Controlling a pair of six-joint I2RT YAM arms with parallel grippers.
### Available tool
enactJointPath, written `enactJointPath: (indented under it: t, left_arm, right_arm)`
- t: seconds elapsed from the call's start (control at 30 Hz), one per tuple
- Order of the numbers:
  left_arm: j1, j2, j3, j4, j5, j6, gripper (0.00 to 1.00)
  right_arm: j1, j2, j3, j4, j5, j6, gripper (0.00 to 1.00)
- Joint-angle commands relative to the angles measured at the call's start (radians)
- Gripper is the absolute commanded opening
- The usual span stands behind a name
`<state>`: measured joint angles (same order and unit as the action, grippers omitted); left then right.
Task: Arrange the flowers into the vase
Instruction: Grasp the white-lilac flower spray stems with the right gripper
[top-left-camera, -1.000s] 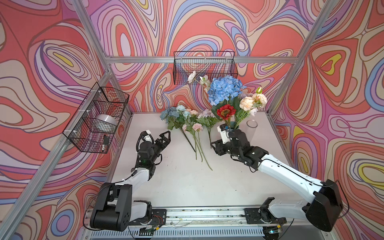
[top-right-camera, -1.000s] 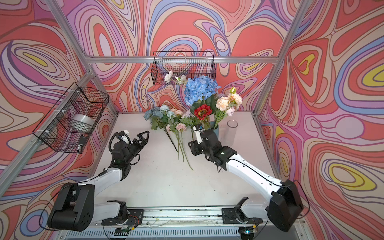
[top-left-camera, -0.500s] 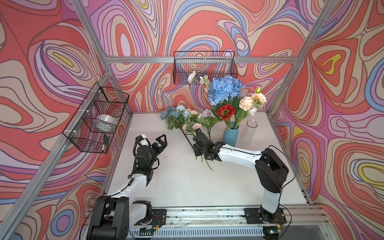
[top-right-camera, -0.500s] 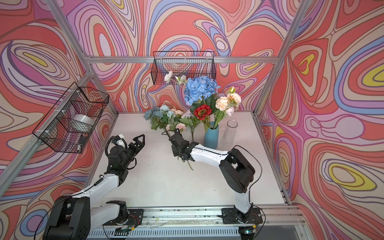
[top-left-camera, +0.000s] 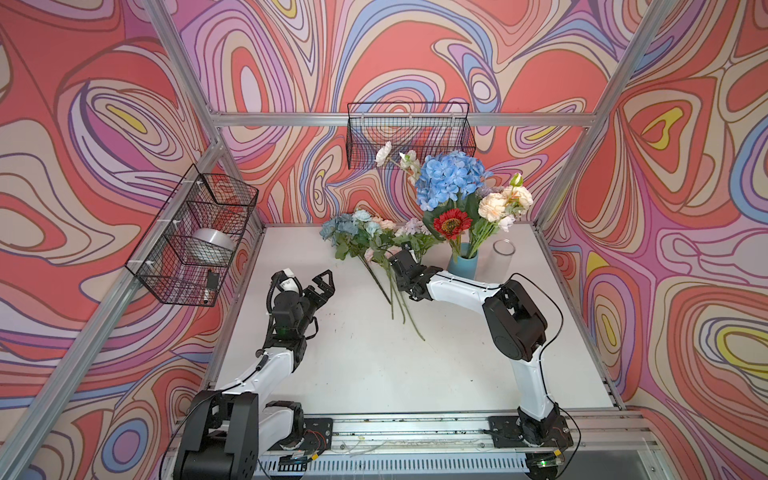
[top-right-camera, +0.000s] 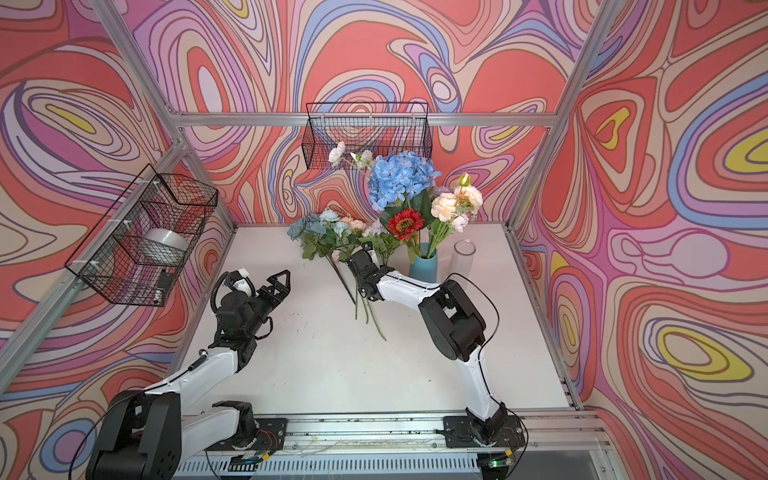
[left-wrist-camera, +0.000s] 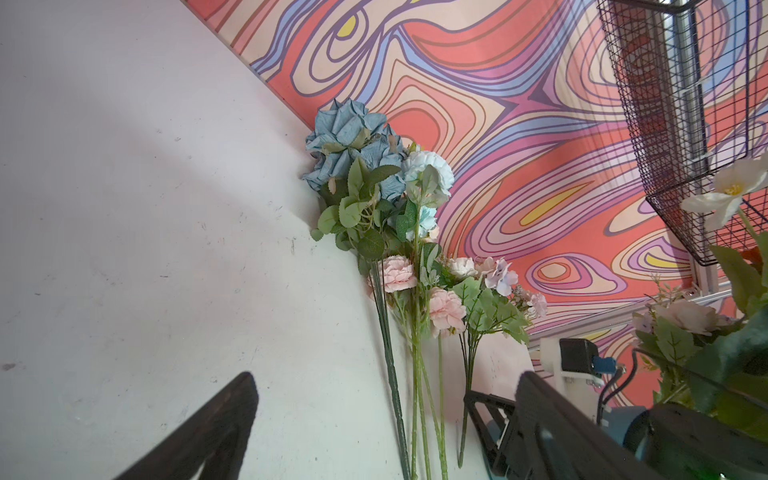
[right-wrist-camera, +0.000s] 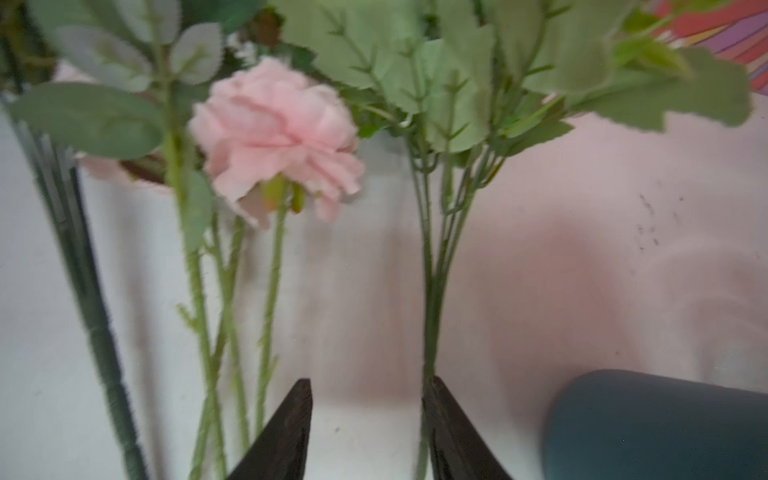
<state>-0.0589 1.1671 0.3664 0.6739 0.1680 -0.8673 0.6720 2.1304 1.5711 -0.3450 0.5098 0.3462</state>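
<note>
Right pincer has reached loose stems, one along a jaw's edge.

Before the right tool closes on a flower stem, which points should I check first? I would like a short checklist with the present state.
1. Right tool: jaws apart, nothing gripped: ok.
2. Leafy bunch stem centred between the jaws: not ok, it runs along one finger's inner edge.
3. Pink flower stems outside the jaws: ok.
4. Blue vase upright: ok.
5. Free room in its mouth: cannot tell.
6. Left tool open, clear of the stems: ok.
</note>
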Motion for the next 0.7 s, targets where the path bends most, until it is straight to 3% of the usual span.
enactJointPath:
  t: [0.0, 0.4, 0.6, 0.67]
  left_arm:
    - [0.005, 0.027, -0.003, 0.047, 0.014, 0.005, 1.00]
    - [0.005, 0.067, 0.004, 0.082, 0.037, -0.006, 1.00]
    - [0.005, 0.065, 0.008, 0.082, 0.038, -0.006, 1.00]
    - [0.005, 0.065, 0.008, 0.085, 0.038, -0.007, 1.00]
  right_arm:
    - [-0.035, 0.055, 0.049, 0.010, 0.014, -0.004, 0.47]
    - [-0.097, 0.191, 0.173, 0.039, -0.018, -0.055, 0.44]
    - [-0.107, 0.204, 0.185, 0.071, -0.008, -0.070, 0.26]
    - [-0.107, 0.206, 0.187, 0.073, -0.006, -0.074, 0.15]
